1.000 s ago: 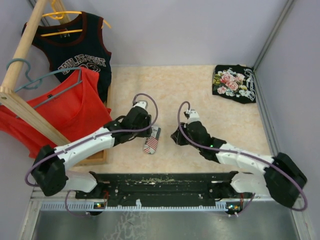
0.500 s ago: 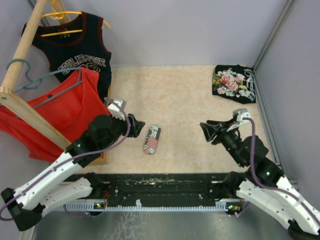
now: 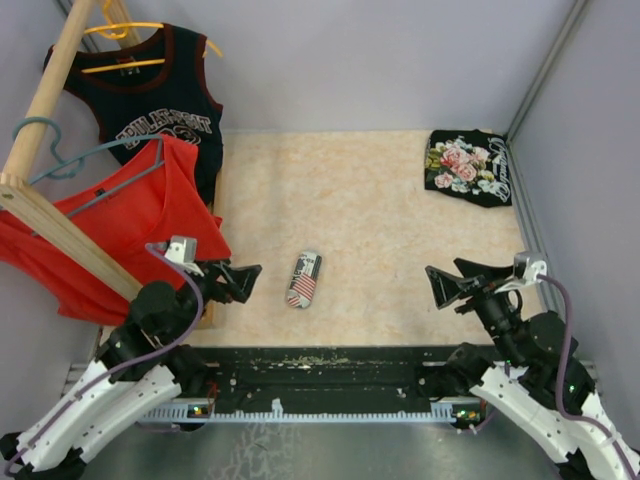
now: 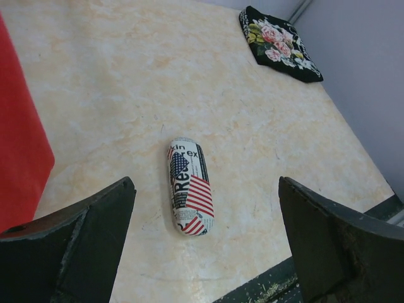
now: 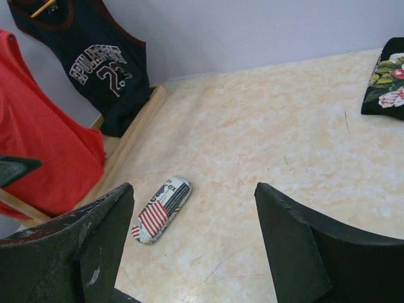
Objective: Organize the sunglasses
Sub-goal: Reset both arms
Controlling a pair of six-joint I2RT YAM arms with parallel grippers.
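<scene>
We note both arms drawn back from the flag-print case (image 3: 304, 279) to the near edge of the table (image 3: 380, 200); left pincer (image 3: 240, 282) and right pincer (image 3: 445, 272) spread, empty. Case lies shut. No sunglasses in sight; we judge them inside, task likely done

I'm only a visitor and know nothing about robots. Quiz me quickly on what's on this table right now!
1. True or false: the flag-print case lies shut on the table.
2. The left gripper and right gripper hold: A) the case, B) a cloth, C) nothing.
3. Fill in: the floral cloth lies in the table's far ____ corner.
Key: 1 true; 2 C; 3 right.
</scene>
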